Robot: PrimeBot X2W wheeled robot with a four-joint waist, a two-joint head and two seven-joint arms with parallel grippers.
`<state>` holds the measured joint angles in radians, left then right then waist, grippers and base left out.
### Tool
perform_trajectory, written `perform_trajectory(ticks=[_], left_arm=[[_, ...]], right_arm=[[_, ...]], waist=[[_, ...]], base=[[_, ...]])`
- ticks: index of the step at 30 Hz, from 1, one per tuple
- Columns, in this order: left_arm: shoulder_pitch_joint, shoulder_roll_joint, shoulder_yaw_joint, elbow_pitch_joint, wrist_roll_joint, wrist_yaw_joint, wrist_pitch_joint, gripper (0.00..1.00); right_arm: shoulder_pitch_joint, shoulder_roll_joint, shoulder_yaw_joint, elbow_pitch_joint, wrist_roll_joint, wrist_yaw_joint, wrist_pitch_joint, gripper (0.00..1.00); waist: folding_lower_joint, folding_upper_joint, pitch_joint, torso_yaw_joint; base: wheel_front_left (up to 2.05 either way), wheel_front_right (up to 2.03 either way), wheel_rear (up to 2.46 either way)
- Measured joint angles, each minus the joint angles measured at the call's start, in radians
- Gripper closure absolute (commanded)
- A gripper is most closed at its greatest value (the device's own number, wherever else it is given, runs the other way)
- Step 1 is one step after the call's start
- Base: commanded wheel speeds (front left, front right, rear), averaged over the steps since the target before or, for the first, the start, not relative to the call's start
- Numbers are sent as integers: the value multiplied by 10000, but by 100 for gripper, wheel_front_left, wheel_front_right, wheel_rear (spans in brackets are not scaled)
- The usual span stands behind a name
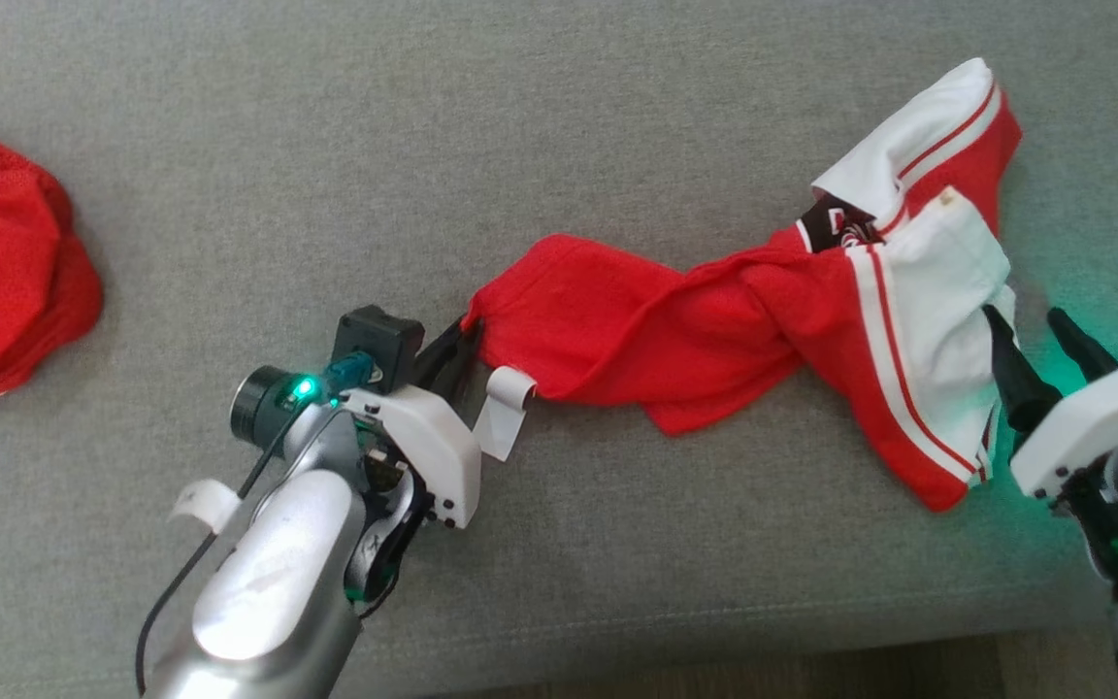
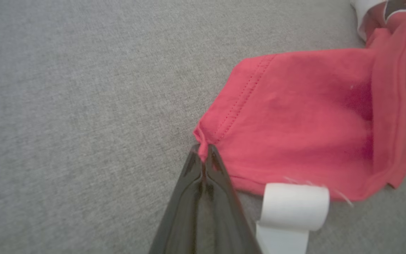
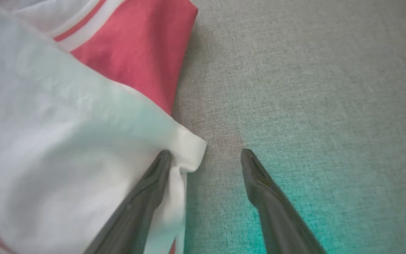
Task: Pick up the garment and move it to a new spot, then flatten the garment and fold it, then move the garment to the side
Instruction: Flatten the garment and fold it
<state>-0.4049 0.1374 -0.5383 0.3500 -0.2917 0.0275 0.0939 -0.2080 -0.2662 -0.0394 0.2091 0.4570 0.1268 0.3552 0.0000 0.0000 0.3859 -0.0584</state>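
The garment (image 1: 714, 330) is red with white striped panels and lies twisted across the grey cushion, red end to the left, white end to the right. My left gripper (image 1: 464, 335) is shut on the garment's red corner (image 2: 203, 146), which bunches between the fingertips. My right gripper (image 1: 1023, 320) stands open at the white sleeve edge (image 3: 189, 148). One of its fingers (image 3: 157, 176) touches the white cloth and the other (image 3: 256, 176) stands over bare cushion.
A second red cloth (image 1: 6, 272) is heaped at the far left. A curl of white tape (image 1: 506, 408) sticks out from my left wrist. The cushion's front edge (image 1: 714, 621) runs along the bottom, with floor beyond.
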Motion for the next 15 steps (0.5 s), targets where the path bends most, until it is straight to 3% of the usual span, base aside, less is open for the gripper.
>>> perform_trajectory(ticks=[4, 5, 7, 15], left_arm=[[-94, -6, -25, -46, 0, 10, -46, 100], [-98, -8, -25, -52, 0, 59, -90, 100], [-98, -17, -29, -67, 0, 79, -134, 100], [-67, 25, -15, 25, 0, 272, -408, 100]], right_arm=[[-177, -77, 146, 132, -88, 0, 290, 0], [-200, -105, 192, 130, -92, 0, 337, 19], [-230, -176, 203, 115, -209, 0, 336, 100], [155, 59, -142, -343, -435, 0, -173, 100]], waist=[[0, 0, 95, 79], [0, 0, 113, 89], [0, 0, 134, 118], [1, 0, -97, 159]], base=[[0, 0, 0], [0, 0, 0], [0, 0, 0], [0, 0, 0]])
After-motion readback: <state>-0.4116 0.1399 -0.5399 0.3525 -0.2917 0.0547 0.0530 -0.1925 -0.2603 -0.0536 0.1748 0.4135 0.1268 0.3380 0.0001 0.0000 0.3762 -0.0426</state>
